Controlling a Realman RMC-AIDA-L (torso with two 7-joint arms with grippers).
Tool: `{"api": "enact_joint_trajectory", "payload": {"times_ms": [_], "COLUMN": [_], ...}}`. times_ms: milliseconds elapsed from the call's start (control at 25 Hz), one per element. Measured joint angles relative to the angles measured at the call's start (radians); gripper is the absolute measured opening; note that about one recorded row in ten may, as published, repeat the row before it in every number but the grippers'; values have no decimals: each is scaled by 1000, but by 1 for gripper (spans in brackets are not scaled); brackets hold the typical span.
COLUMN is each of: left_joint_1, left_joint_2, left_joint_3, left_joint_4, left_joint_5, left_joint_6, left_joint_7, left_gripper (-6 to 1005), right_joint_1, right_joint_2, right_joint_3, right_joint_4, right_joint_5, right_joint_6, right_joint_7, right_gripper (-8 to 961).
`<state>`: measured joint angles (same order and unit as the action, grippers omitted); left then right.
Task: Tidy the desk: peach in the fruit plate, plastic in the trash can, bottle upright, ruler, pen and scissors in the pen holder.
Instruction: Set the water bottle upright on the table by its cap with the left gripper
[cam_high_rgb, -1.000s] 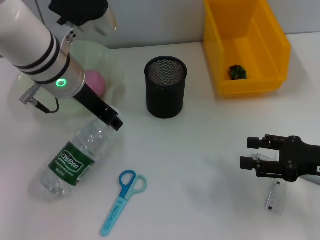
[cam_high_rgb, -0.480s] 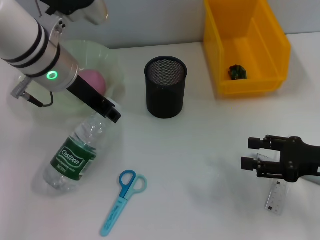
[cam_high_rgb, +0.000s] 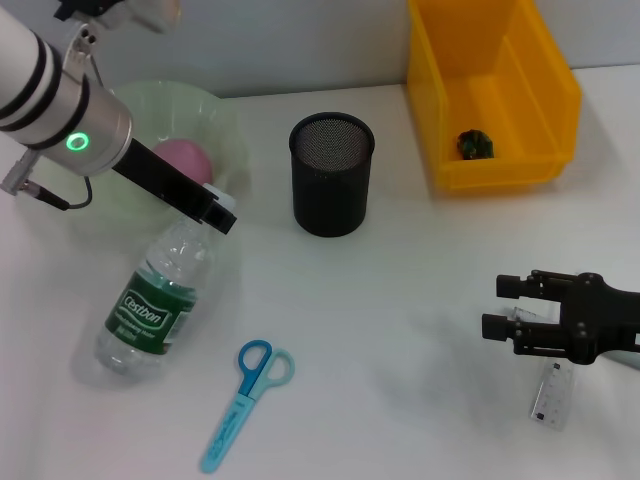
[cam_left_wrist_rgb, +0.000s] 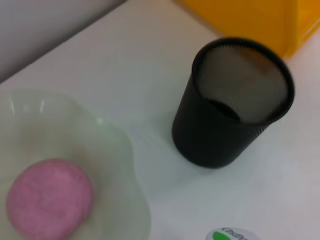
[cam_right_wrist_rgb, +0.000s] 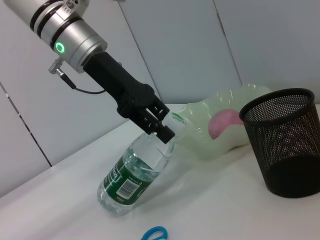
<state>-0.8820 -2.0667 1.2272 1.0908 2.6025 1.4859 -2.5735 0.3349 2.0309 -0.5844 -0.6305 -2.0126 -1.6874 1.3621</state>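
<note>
Standing the bottle (cam_high_rgb: 153, 302) upright is the step in hand: its neck is gripped by the closed fingers of the left gripper (cam_high_rgb: 216, 213), and the body is tilted, base on the worktop (cam_high_rgb: 400, 300) just beside the fruit plate (cam_high_rgb: 225, 125), where the peach (cam_high_rgb: 185, 160) lies. The neck must be swung on up until the base sits flat, then released. The right gripper (cam_high_rgb: 505, 305), fingers open, hovers by the ruler (cam_high_rgb: 550, 395). The scissors (cam_high_rgb: 245, 400) lie flat, outside the pen holder (cam_high_rgb: 331, 175).

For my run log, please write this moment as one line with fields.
step: raising bottle | left gripper: shut on bottle neck, bottle tilted | right gripper: open, over ruler | peach: in fruit plate
</note>
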Motion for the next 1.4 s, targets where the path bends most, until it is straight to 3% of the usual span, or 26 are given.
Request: {"api": "enact_joint_trajectory", "payload": {"times_ms": [320,1400], "left_joint_1": [35,93], "left_joint_2": [3,4], "left_joint_3": [-83,-206], "left_joint_4": [3,30], "left_joint_5": [-68,-132], "left_joint_6": [2,2], "left_joint_7": [61,151], "left_gripper": [452,452], "right_joint_1": [3,-1], "right_joint_2": [0,-1], "right_joint_3": [0,0], "right_joint_4": [0,0], "right_joint_5": [0,-2], "right_joint_6": [3,11], "right_joint_7": [0,2], "right_gripper": [742,743]}}
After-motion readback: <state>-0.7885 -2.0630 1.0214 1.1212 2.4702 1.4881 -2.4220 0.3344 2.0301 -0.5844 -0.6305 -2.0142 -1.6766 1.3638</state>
